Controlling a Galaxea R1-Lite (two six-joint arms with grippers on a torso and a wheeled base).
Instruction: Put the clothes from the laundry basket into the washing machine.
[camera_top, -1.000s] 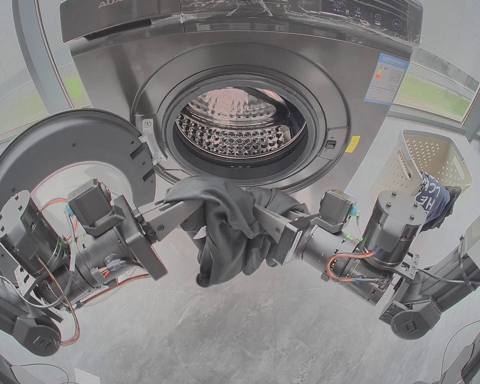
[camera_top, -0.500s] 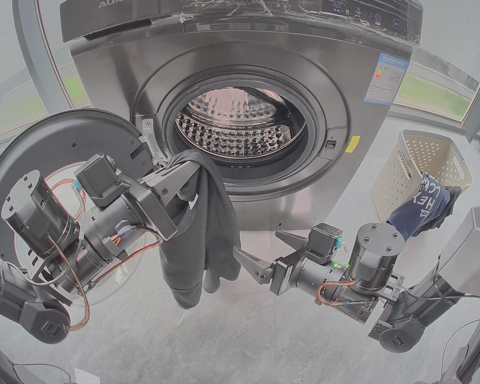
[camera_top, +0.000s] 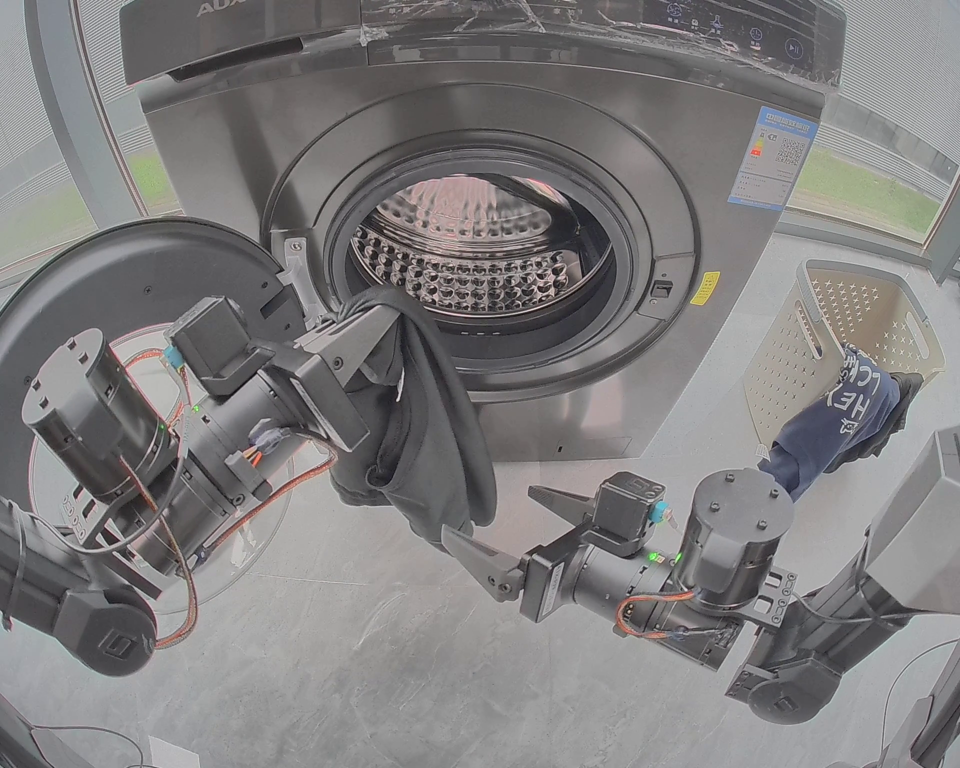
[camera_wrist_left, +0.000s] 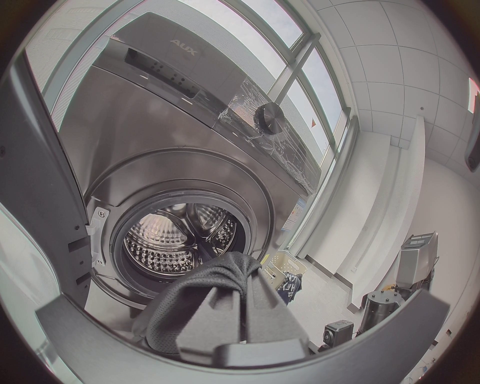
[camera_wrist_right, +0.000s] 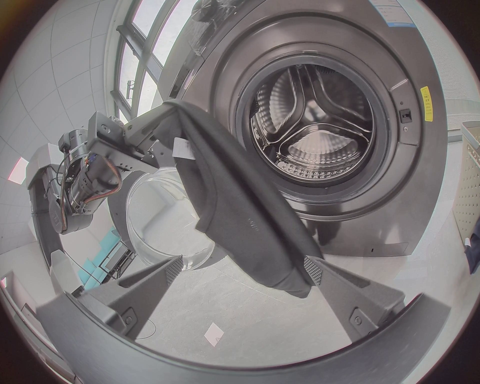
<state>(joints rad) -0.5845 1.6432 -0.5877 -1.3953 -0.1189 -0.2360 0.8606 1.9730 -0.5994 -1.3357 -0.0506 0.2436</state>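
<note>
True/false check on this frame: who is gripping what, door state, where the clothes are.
1. The left gripper is shut on the dark garment. True.
2. The right gripper also clamps it. False: it is open, low by the garment's hanging end.
3. The washing machine door is closed. False: it is swung open.
4. A blue garment hangs over the laundry basket rim. True.
5. The dark garment lies inside the drum. False: it hangs outside, at the opening's edge.
</note>
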